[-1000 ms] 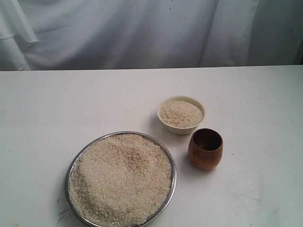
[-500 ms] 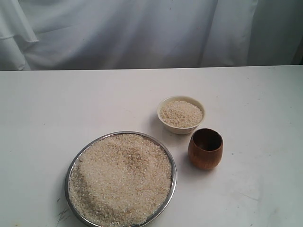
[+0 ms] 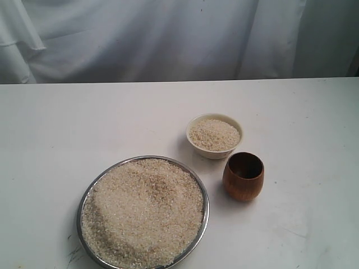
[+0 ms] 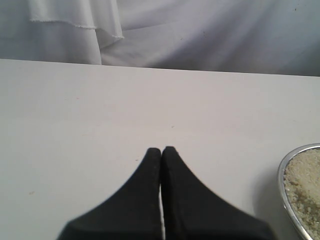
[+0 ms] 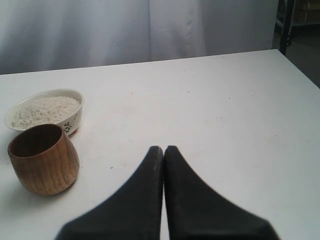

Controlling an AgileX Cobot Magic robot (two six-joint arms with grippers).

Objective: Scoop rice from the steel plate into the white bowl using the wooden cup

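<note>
Jaws of left gripper (image 4: 161, 150) and right gripper (image 5: 163, 149) pressed tip to tip, holding nothing, above bench (image 3: 67, 129). One wooden cup (image 3: 243, 176) upright, just beside one white bowl (image 3: 214, 135) of rice (image 3: 143, 213); one heaped steel plate (image 3: 207, 208) near both.

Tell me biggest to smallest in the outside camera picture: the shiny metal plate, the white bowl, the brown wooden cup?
1. Wide round shiny steel plate: clearly largest.
2. Small round cream-white ceramic bowl: next, but only barely.
3. Rounded reddish-brown wooden cup: narrower but taller, and nearer the camera.
</note>
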